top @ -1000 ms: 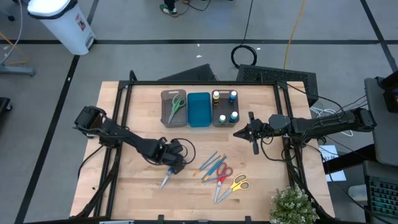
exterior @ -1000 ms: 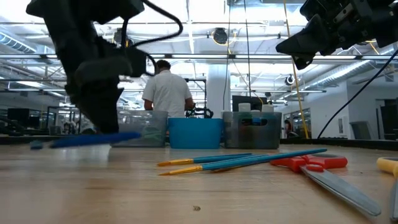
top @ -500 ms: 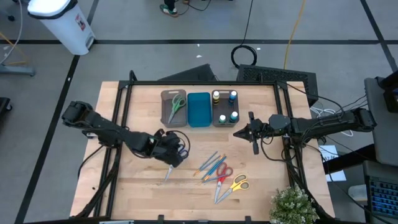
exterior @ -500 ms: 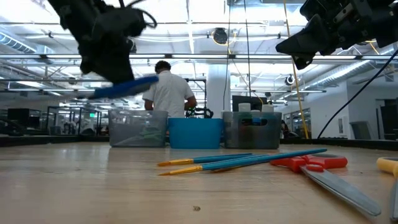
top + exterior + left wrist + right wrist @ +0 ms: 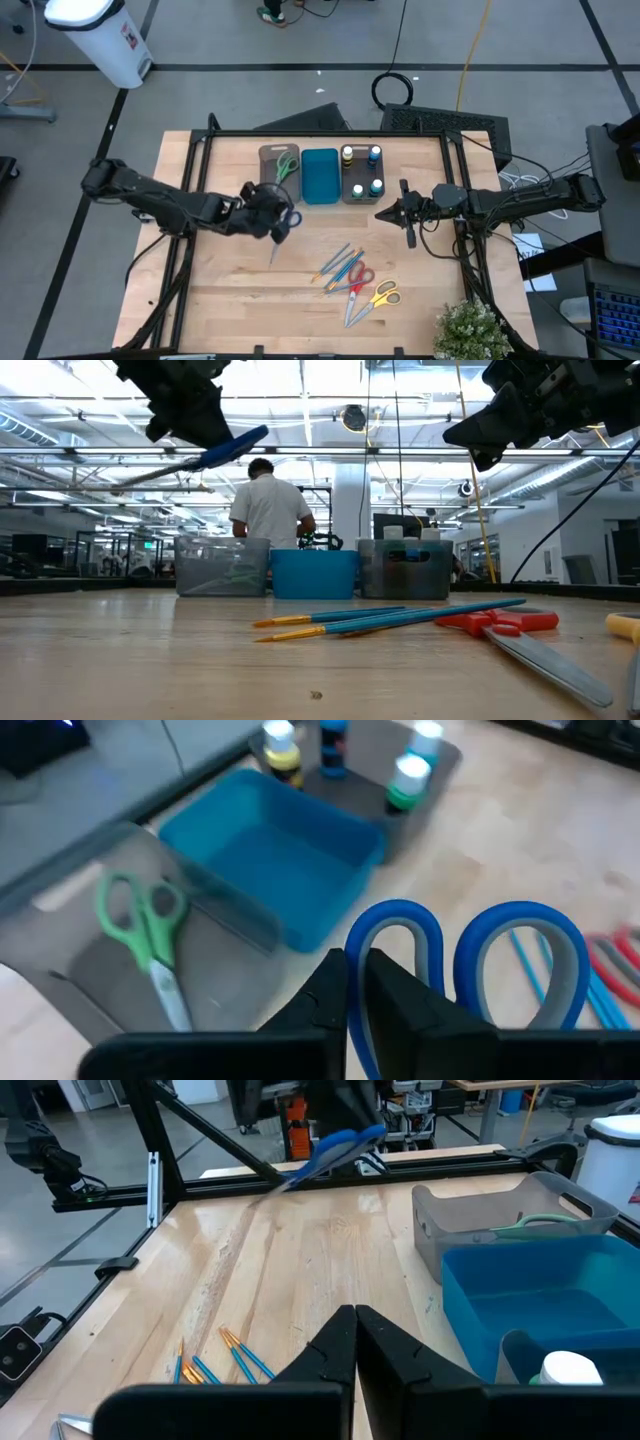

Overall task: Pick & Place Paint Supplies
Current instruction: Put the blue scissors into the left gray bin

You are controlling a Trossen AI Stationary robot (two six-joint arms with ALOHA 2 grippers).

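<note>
Left pincer (image 5: 281,220) had hoisted the blue scissors (image 5: 279,226) off the tabletop (image 5: 230,300), pinching them tight, heading traywards beside the grey tray (image 5: 266,176); right pincer (image 5: 388,213) waited, pressed together.

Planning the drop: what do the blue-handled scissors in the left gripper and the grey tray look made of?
Blue-handled scissors: glossy moulded handles, likely plastic; pale blades, probably metal. Grey tray: smoky, see-through walls, apparently translucent plastic. Left gripper holds the scissors shut on a handle.

High view overhead; low view table-level; both share blue tray (image 5: 320,176).
</note>
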